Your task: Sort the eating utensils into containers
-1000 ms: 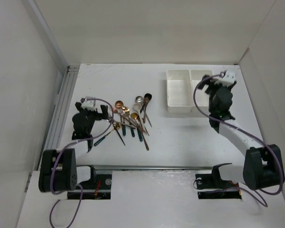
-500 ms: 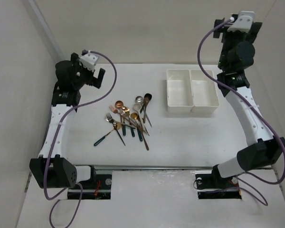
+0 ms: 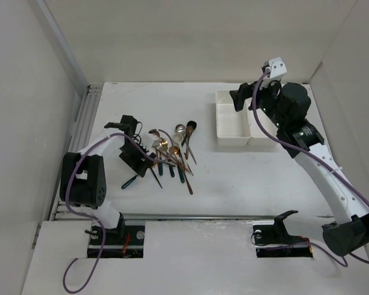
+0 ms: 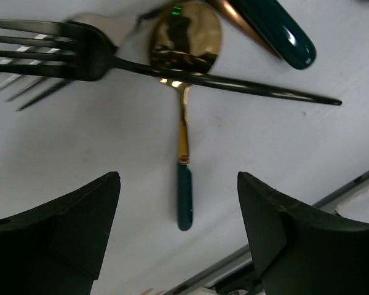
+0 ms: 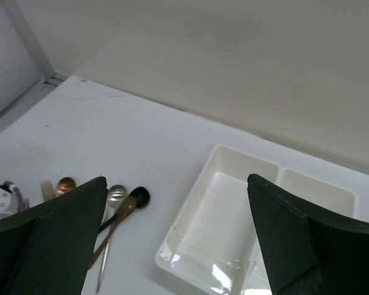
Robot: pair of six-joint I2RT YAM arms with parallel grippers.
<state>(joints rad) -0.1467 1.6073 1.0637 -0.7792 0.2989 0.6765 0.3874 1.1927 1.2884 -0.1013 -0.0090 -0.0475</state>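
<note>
The eating utensils [image 3: 170, 153] lie in a loose pile left of centre on the table. The two joined white containers [image 3: 232, 141] stand at the back right and look empty. My left gripper [image 3: 134, 146] is open, low over the pile's left edge. In the left wrist view my open gripper [image 4: 178, 181] straddles the teal handle of a gold spoon [image 4: 184, 43] without touching it; a black fork [image 4: 80, 58] lies across that spoon. My right gripper [image 3: 245, 98] is open and empty above the containers' left bin [image 5: 194, 200]. A silver spoon [image 5: 115, 195] and a black spoon [image 5: 138, 196] show left of it.
A metal rail [image 3: 80, 132] runs along the table's left edge, with white walls on three sides. A teal-handled utensil [image 3: 132, 180] lies at the pile's near left. The rail along the table's front edge shows at the lower right of the left wrist view [image 4: 350, 187].
My left arm has swung down from a raised pose to the pile's left edge. My right arm has come down from high at the back to above the left bin. The utensils have not moved.
</note>
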